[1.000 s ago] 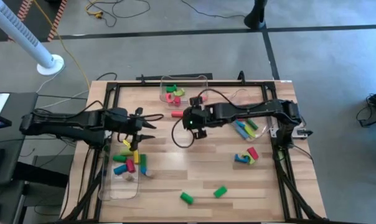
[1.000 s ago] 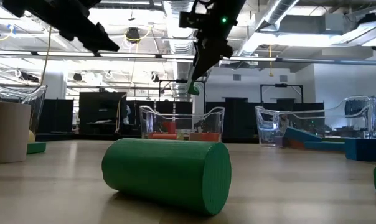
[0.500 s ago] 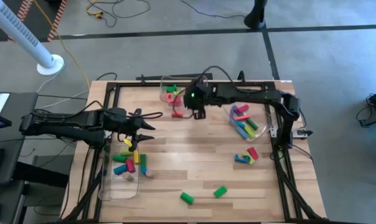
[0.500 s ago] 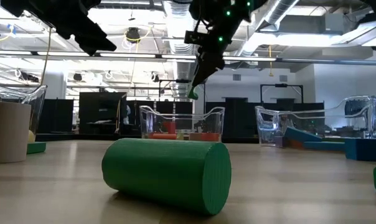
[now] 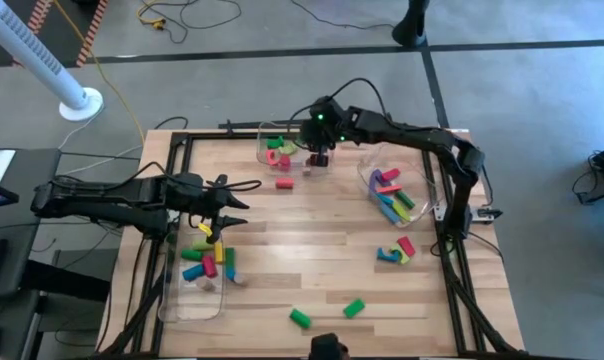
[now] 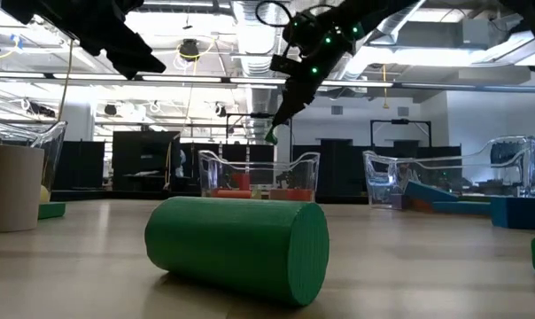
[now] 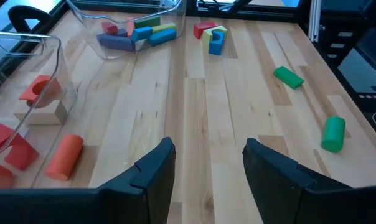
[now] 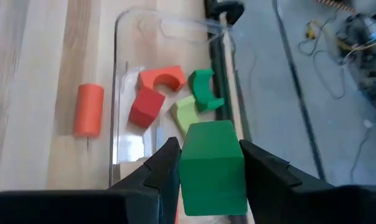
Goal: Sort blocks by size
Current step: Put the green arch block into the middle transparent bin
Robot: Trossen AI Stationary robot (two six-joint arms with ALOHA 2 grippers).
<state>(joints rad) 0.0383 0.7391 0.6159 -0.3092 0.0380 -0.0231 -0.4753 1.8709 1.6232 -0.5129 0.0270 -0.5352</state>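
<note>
Since a second ago the right gripper [image 5: 319,152] has swung from mid-desk to the far clear bin [image 5: 327,128]. At the left, the left gripper [image 5: 228,212] hovers by the left bin [image 5: 187,305], fingers [image 7: 152,169] apart, holding nothing. Over the far bin's red and green blocks, the right fingers [image 8: 165,163] are clamped on a green block [image 8: 211,165]. More blocks [image 5: 390,195] fill the right bin; two green cylinders [image 5: 300,318] lie near the desk's [image 5: 282,260] front.

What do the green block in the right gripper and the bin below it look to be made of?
Green block: probably painted wood or dense foam, with a matte, even colour and no glare. Bin: clear, glossy plastic; the blocks inside show through its walls, and its rim catches highlights.
</note>
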